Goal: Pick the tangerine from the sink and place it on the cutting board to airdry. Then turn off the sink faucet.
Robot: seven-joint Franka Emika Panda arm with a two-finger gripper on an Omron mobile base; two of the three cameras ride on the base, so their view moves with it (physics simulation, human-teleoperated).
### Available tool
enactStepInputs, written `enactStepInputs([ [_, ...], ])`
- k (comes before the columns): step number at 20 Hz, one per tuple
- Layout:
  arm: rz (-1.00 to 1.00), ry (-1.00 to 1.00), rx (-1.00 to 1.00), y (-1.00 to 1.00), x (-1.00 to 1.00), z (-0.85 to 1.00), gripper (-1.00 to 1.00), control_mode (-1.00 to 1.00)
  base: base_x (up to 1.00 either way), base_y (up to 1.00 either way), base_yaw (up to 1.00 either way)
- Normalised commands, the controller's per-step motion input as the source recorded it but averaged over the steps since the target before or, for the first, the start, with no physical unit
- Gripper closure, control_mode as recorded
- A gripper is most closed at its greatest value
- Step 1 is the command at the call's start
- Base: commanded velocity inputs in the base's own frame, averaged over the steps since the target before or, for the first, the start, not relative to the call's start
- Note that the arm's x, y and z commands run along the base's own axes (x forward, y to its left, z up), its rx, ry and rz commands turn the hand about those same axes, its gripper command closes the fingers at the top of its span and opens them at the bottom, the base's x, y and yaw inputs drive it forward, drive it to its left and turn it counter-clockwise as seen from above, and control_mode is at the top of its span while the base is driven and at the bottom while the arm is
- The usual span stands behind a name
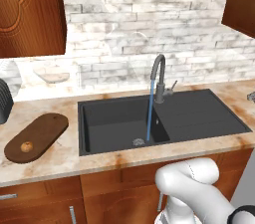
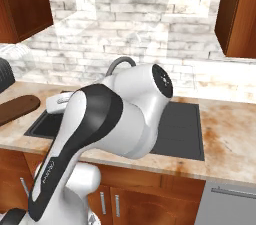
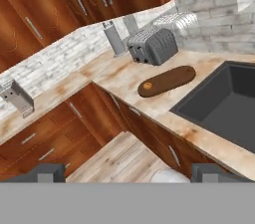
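Tangerine (image 1: 26,146) sits on the near end of the cutting board (image 1: 42,131), small, light, prone to roll, best pinched across its middle, while the gripper (image 3: 130,172) hangs with jaws spread and empty.

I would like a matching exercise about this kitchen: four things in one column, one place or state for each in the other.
Things:
1. tangerine
2. sink faucet
3. cutting board
4. toaster

Places or states:
A. running water into the sink
B. lying on the counter left of the sink
C. resting on the cutting board
D. standing by the wall behind the board

Pairs: 1-C, 2-A, 3-B, 4-D
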Motion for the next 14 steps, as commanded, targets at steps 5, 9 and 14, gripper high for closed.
enactStepInputs([
  [5,0.18,-0.05,0.01,-0.01,0.31,-0.24,-1.00,-1.00,0.00,0.00,0.00],
  [9,0.08,0.00,0.04,-0.05,-0.10,-0.02,-1.00,-1.00,0.00,0.00,0.00],
  [14,0.07,-0.02,0.05,-0.04,0.09,-0.11,-1.00,-1.00,0.00,0.00,0.00],
])
